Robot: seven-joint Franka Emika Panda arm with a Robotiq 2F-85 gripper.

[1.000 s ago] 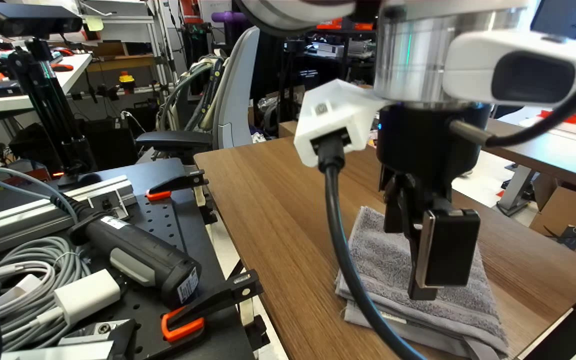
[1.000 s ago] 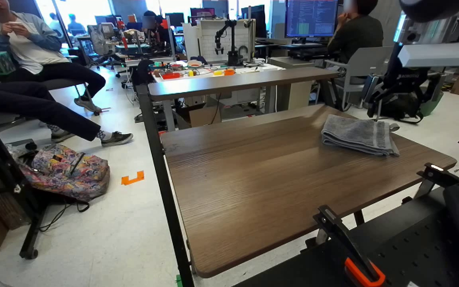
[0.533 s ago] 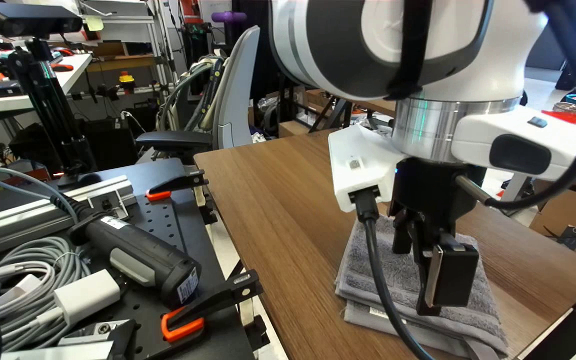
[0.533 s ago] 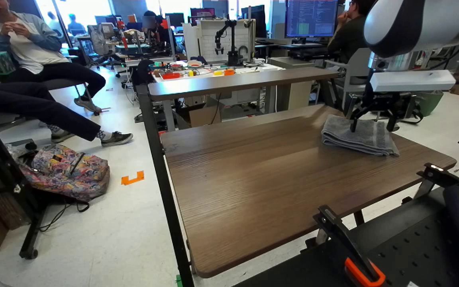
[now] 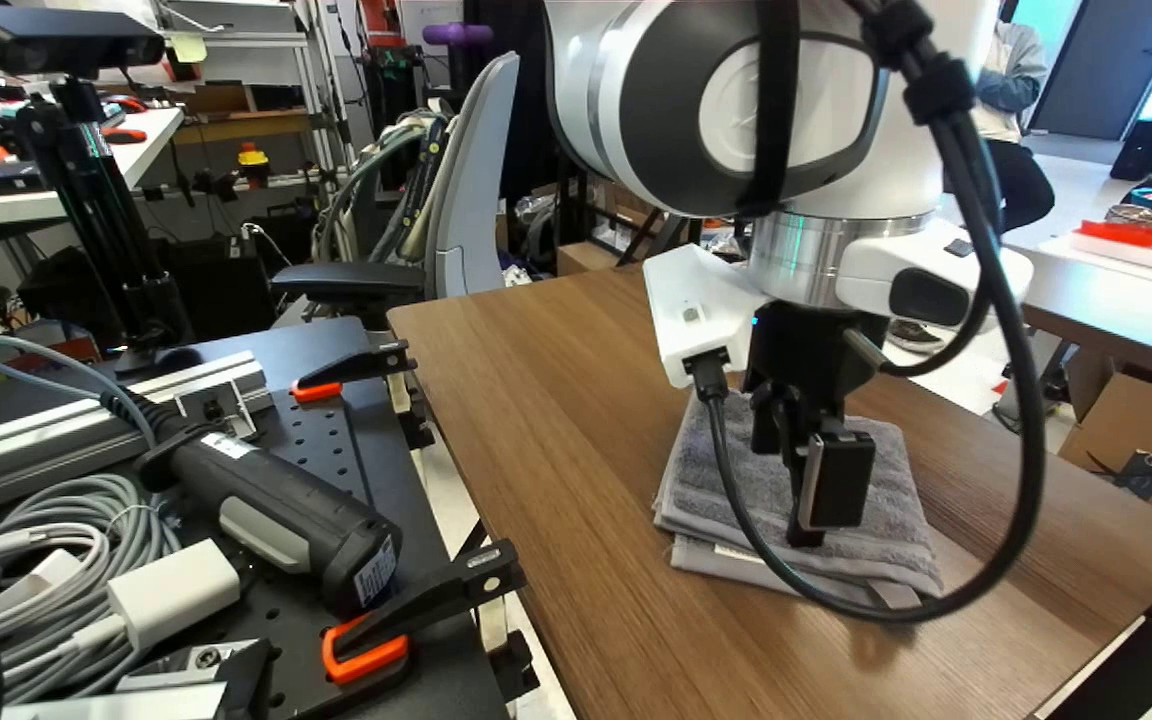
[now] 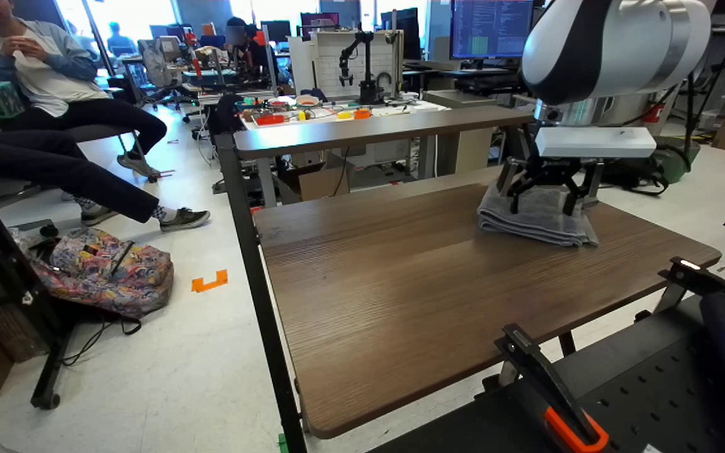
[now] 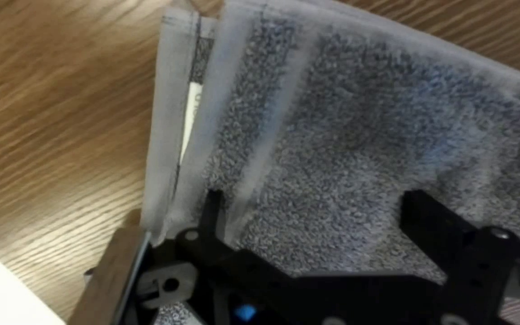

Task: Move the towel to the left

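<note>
Grey folded terry towel (image 6: 529,231) under a black two-fingered gripper (image 7: 313,195)

We see the fingers (image 7: 211,210) well apart, tips against the towel's face. The towel lies on the right-hand part of a brown wood-grain table (image 6: 387,296) in an exterior view, where alone we spot a multicoloured patterned backpack (image 6: 114,270). The wrist view shows the towel's cream label (image 7: 191,115) between layers; we cannot make out its printing.

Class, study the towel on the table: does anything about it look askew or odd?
Slightly askew: the towel is unevenly folded. In the wrist view, a lower layer juts past the upper edge, exposing a pale label; neatly stacked edges would line up.
</note>
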